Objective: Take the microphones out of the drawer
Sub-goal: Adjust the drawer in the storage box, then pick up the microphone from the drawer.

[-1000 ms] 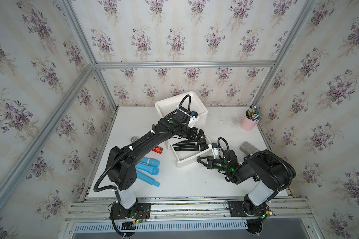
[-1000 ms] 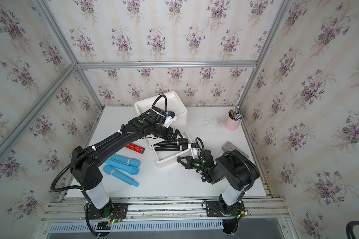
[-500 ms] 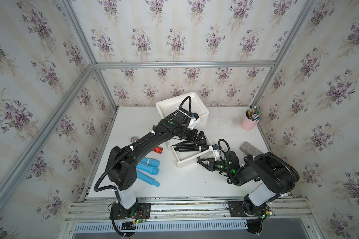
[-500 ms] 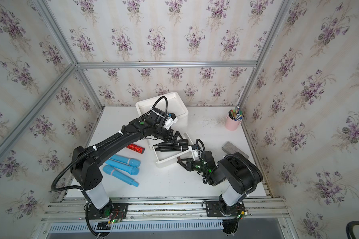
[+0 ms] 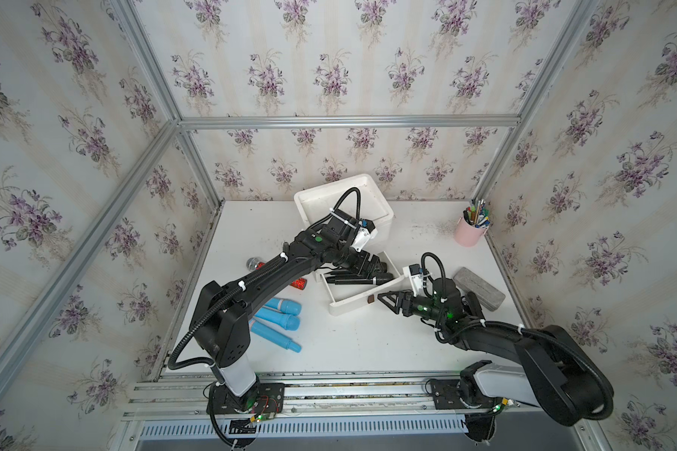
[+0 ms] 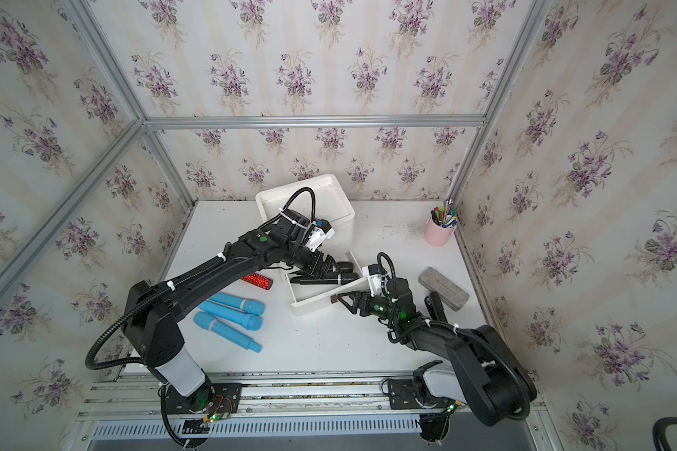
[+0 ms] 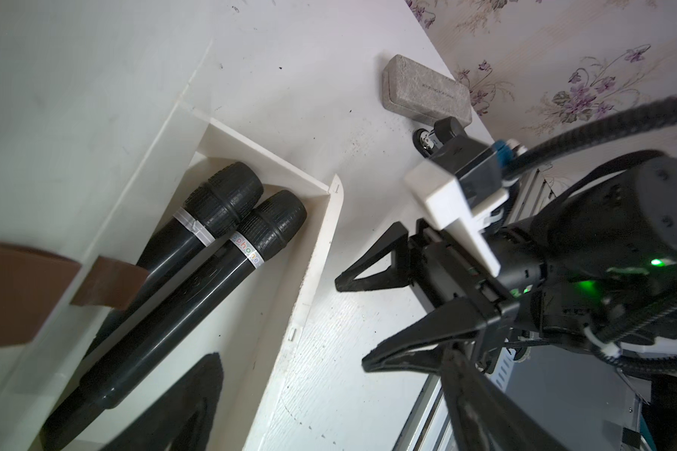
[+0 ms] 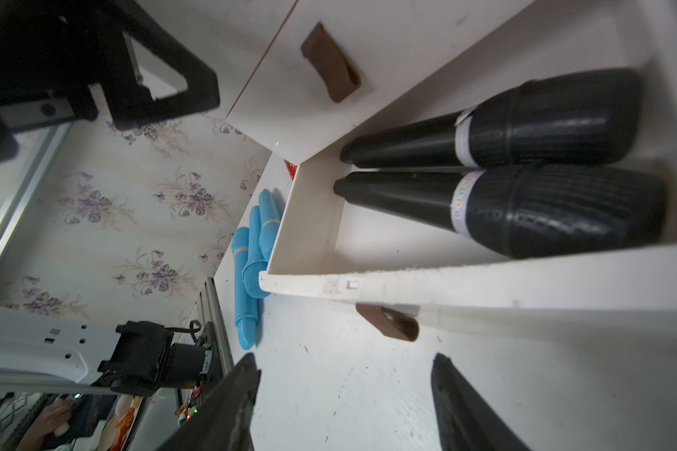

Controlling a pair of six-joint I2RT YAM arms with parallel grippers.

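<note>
Left pincer [image 5: 371, 266]: jaws stand wide, nothing between them. It hangs over the open drawer [image 5: 348, 303]. In the left wrist view I see one finger [image 7: 198, 394] above the drawer's inside, by the handle ends of the microphones. I cannot tell whether it touches them.

Right pincer [image 8: 344, 375]: jaws parted and empty. It sits low over the table [image 5: 348, 347], just in front of the drawer's front wall. It points at the brown handle [image 8: 387, 326] and stands apart from it.

Task item: the two black microphones [image 7: 231, 234] lie inside the drawer, side by side and touching. Their heads sit against the end wall nearer the right arm. Each has a pale band below the head. Neither is lifted.

The drawer is pulled out of the white cabinet [image 5: 312, 203], which stands at the back of the table.

Farther out, three blue microphones [image 5: 280, 317] lie together on the table near the left arm's base. A red glitter microphone [image 6: 257, 282] lies between them and the cabinet, partly hidden under the left arm. A grey case [image 5: 478, 288] lies beside the right arm, and a pink cup [image 5: 469, 236] of pens stands in the far corner.
</note>
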